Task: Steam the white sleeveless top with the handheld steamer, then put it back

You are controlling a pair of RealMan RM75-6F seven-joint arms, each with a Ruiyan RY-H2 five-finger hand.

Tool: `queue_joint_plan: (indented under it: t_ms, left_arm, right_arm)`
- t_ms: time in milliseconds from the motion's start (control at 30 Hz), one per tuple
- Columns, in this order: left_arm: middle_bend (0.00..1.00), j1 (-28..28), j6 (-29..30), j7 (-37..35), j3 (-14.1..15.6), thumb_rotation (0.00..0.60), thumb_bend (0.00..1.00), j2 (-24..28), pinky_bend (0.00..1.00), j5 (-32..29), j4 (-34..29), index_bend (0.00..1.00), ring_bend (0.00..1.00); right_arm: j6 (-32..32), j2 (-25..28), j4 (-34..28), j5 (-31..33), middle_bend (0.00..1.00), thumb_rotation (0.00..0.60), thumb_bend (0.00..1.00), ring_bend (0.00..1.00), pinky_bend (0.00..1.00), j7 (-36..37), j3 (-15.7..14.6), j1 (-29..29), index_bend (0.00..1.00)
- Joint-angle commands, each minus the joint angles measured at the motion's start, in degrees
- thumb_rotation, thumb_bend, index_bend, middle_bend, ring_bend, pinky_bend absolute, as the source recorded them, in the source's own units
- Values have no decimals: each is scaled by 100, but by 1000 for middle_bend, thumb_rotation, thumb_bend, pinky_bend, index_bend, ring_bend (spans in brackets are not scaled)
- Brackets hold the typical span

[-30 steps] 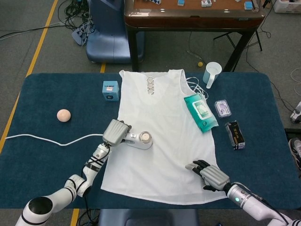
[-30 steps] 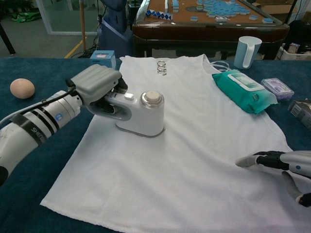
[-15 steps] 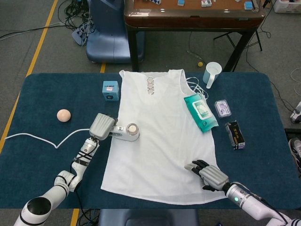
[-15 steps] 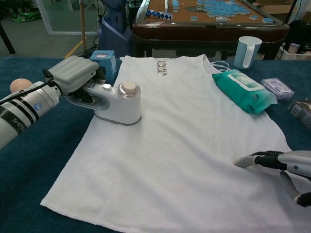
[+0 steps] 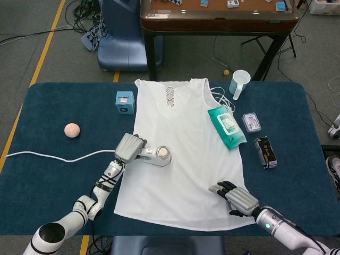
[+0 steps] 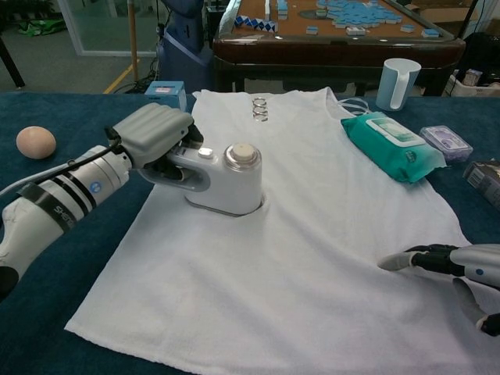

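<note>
The white sleeveless top (image 5: 183,151) lies flat mid-desk; the left robot hand (image 6: 152,141) grasps the steamer (image 6: 226,181) on it, the right robot hand (image 5: 237,197), fingers loosely spread, pins the hem. Dragging may bunch the fabric.

The left forearm (image 6: 58,205) carries pale lettering on a dark band beside a small round blue logo, too blurred to read; nothing else here shows legible writing.
</note>
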Motion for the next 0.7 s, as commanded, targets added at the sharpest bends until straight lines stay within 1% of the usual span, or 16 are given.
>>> queue_joint_plan:
  t_ms: [33, 333, 533, 700]
  left_arm:
    - [772, -82, -23, 108, -21, 600, 236, -80, 756, -1, -99, 765, 653]
    - [768, -321, -125, 535, -91, 600, 236, -311, 756, -7, -458, 763, 650]
    - [767, -460, -155, 769, -187, 600, 236, -396, 756, -34, -761, 763, 649]
    - [767, -515, -197, 968, -209, 600, 236, -463, 756, -44, -974, 762, 649]
  right_arm:
    - [2, -1, 1, 3, 119, 600, 1000, 16, 0, 1, -3, -5, 0]
    - [47, 1, 19, -12, 119, 600, 1000, 16, 0, 34, -15, -31, 0]
    - [71, 3, 44, -16, 119, 600, 1000, 16, 0, 67, -26, -50, 0]
    - [98, 6, 60, -33, 119, 600, 1000, 16, 0, 93, -34, -61, 0]
